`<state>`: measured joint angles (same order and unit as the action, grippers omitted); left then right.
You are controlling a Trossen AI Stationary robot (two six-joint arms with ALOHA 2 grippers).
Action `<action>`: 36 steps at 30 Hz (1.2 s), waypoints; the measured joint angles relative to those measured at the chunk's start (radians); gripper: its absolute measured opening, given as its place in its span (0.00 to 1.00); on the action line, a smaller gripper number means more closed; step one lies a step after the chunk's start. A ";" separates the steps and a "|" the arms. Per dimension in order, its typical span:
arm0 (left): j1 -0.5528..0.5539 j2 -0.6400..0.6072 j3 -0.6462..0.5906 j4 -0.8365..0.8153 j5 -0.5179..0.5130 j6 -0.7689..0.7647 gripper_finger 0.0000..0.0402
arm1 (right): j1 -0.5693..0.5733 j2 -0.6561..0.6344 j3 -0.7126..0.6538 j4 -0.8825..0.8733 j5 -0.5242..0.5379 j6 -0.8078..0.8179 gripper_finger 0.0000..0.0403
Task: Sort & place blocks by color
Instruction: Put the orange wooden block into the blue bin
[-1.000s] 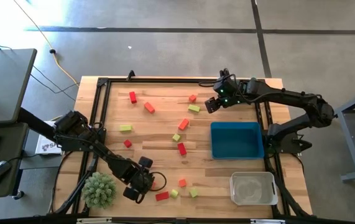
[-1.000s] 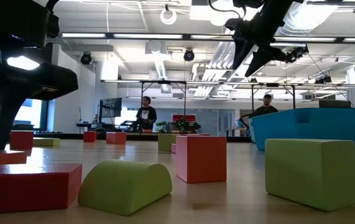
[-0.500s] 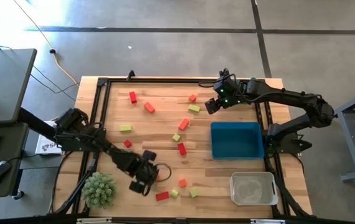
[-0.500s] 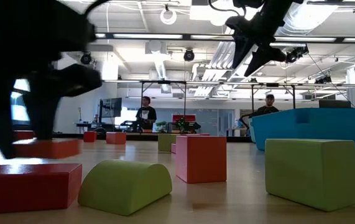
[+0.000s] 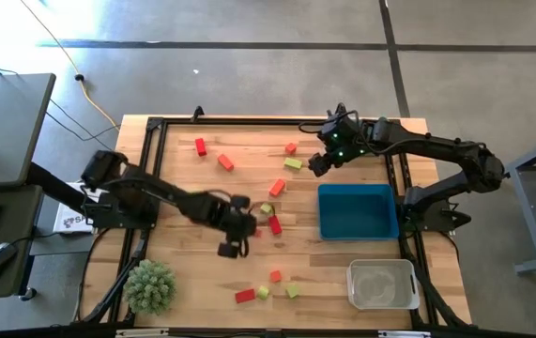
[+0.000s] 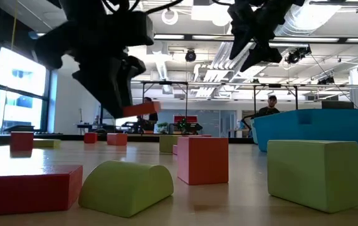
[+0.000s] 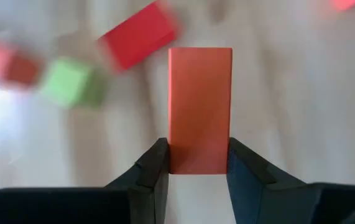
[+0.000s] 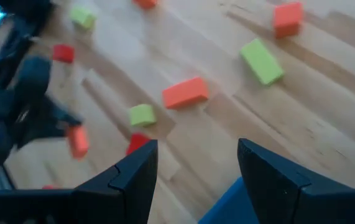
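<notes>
You see a pale, smooth wooden desk (image 5: 221,197) with plank grain, matt solid blocks (image 5: 277,187), and a glossy blue plastic bin (image 5: 358,212).

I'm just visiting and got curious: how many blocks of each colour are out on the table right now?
Red blocks: 4
Orange blocks: 5, one of them held in the left gripper
Yellow-green blocks: 5
Total: 14

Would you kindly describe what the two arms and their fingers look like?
Both arms are dark, nearly black, built of slim jointed segments. The left gripper has two flat, angular black fingers; the right gripper has the same wedge-shaped pair. A small green light glows near the right arm's wrist.
</notes>
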<state>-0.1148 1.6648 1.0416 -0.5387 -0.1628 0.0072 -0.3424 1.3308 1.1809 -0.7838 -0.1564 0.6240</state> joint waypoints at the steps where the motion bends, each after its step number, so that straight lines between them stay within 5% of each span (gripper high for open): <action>1: 0.022 -0.005 0.004 0.006 -0.009 0.005 0.24 | 0.000 0.000 0.000 0.006 -0.017 -0.012 0.52; 18: 0.314 -0.017 0.139 0.144 -0.096 0.056 0.24 | -0.018 0.001 0.000 0.188 -0.134 -0.072 0.52; 36: 0.357 -0.017 0.236 0.323 -0.174 0.258 0.24 | -0.018 0.002 0.000 0.296 -0.039 0.004 0.52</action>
<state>0.2420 1.6478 1.2780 -0.2153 -0.3365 0.2655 -0.3603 1.3323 1.1809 -0.4881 -0.1956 0.6284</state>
